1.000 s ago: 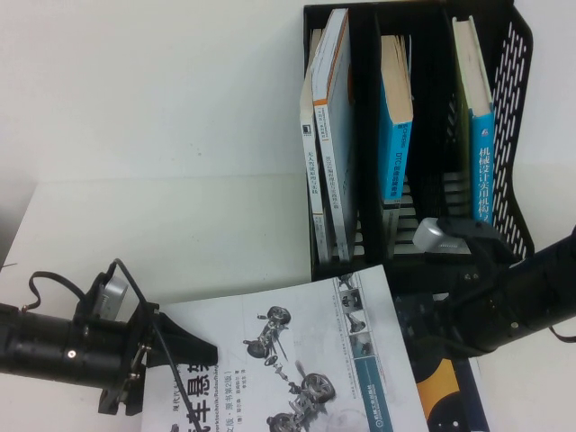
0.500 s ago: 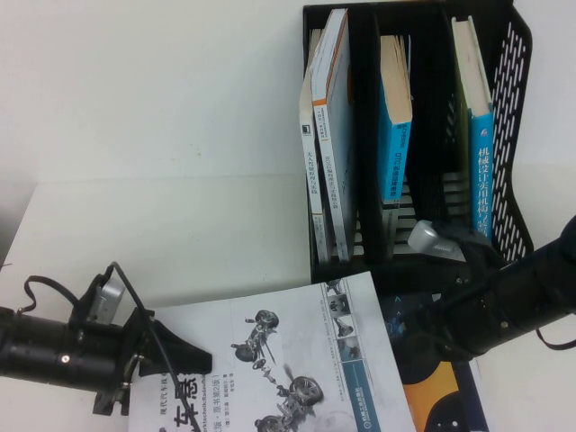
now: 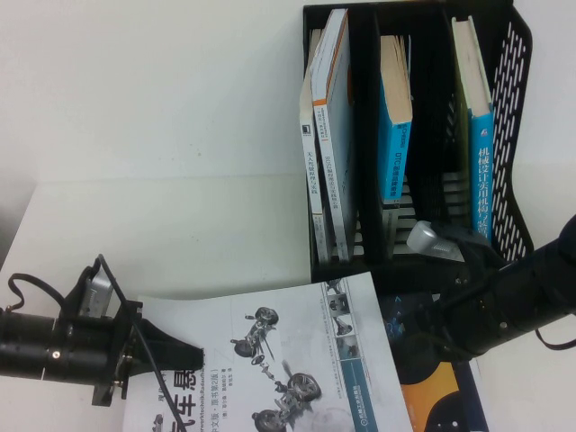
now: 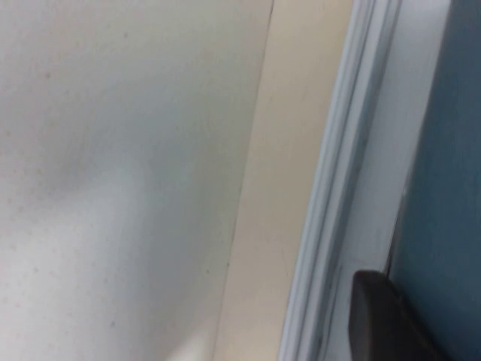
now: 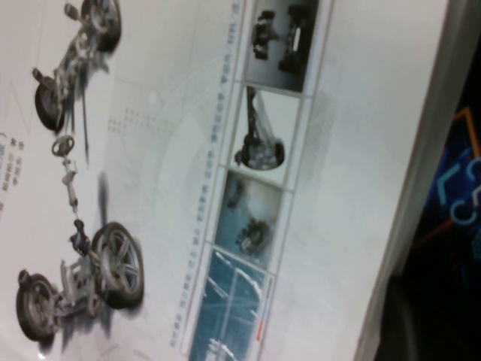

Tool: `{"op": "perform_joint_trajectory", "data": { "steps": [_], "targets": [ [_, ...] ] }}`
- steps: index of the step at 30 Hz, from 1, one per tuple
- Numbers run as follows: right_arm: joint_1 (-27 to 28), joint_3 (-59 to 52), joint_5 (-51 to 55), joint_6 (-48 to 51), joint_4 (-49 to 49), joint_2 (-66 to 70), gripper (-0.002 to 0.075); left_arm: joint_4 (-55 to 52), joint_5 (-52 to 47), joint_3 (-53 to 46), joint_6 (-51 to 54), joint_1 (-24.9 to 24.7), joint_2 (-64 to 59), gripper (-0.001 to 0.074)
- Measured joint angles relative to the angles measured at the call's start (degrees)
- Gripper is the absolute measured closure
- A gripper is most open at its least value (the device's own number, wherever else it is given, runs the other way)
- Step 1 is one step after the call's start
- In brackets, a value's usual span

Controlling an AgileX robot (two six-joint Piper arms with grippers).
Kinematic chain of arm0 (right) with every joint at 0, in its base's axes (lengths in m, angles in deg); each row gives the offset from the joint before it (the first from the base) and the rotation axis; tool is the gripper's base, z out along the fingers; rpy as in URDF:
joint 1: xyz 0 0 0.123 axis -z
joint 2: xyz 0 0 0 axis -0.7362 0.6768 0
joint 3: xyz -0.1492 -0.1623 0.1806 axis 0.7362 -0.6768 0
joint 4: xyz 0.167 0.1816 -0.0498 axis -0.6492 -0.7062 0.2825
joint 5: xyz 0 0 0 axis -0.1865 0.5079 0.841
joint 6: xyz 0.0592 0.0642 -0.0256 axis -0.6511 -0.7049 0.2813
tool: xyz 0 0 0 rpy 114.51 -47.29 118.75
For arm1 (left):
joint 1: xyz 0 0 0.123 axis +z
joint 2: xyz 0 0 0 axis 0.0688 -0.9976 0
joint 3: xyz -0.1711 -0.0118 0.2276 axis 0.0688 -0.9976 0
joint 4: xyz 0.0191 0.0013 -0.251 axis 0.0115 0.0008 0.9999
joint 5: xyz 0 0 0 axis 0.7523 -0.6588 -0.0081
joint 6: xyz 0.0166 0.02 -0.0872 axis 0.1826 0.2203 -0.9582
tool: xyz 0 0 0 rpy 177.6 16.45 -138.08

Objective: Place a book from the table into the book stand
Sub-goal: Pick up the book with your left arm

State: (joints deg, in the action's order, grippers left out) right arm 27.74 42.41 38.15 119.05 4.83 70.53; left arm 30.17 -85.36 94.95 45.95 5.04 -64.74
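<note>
The book [image 3: 288, 360], white with grey car suspension drawings and a teal strip, lies tilted at the table's [image 3: 180, 234] front centre. My left gripper [image 3: 175, 349] is shut on its left corner. In the left wrist view one dark fingertip [image 4: 379, 320] lies against the book's page edge [image 4: 338, 188]. My right gripper [image 3: 409, 333] is shut beside the book's right edge. The right wrist view shows the cover [image 5: 188, 188] close up, with a dark finger [image 5: 398, 323] at its edge. The black book stand [image 3: 513, 108] stands behind, at the back right.
The stand's left compartment holds two white-spined books [image 3: 328, 135]; the middle [image 3: 396, 117] and right [image 3: 477, 135] each hold a blue-spined book. A dark navy book with an orange graphic [image 3: 441, 396] lies under the white book's right edge and shows in the right wrist view [image 5: 458, 195].
My left arm has moved slightly left. The white book has shifted left and forward. My right gripper moved slightly left, then stayed.
</note>
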Motion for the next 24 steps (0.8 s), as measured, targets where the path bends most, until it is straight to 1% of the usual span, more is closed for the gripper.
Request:
{"op": "perform_joint_trajectory", "data": {
  "steps": [5,8,14,18,24],
  "targets": [
    [0.00,0.00,0.00,0.00,0.03,0.00,0.0720,0.00,0.00,0.00,0.00,0.00,0.00,0.0577],
    [0.00,0.00,0.00,0.00,0.12,0.00,0.0720,0.33,-0.24,0.00,0.00,0.00,0.00,0.0617],
    [0.00,0.00,-0.36,0.02,0.35,0.00,0.0720,0.70,-0.30,0.00,-0.28,0.04,0.00,0.0617],
    [-0.10,0.00,-0.58,0.02,0.73,0.00,0.0720,-0.97,-0.57,1.54,-3.80,0.04,0.00,0.0617],
    [-0.20,0.22,-0.71,0.02,2.36,-0.25,0.0720,-6.65,-0.88,7.40,-12.12,0.04,0.52,0.0617]
  ]
}}
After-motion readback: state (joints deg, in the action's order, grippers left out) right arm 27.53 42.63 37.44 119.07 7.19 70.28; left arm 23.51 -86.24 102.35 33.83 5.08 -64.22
